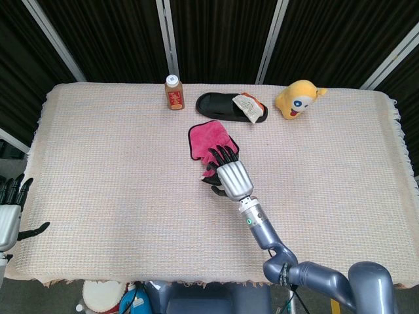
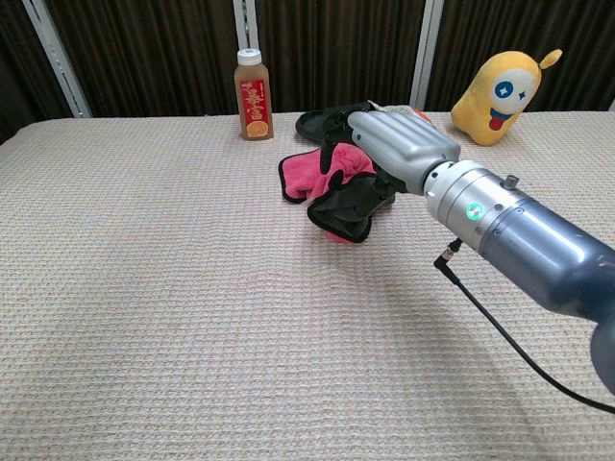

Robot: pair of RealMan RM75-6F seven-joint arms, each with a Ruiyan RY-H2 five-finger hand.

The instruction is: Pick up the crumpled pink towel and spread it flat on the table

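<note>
Head view: right hand (image 1: 231, 176) over near end of pink towel (image 1: 208, 140) at frame centre, fingers spread on it, hold unclear — cannot tell. Towel's long axis toward upper left. Left hand (image 1: 9, 216) lower left, spread, empty, well apart.

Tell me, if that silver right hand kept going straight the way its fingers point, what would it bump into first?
Most likely the crumpled pink towel: the right hand is already at its near edge, fingers pointing across it. Contact is unclear.

Bottle (image 1: 174, 92), slipper (image 1: 231, 106) just behind towel (image 1: 209, 139); apparently open cloth (image 1: 118, 170) leftward.
</note>
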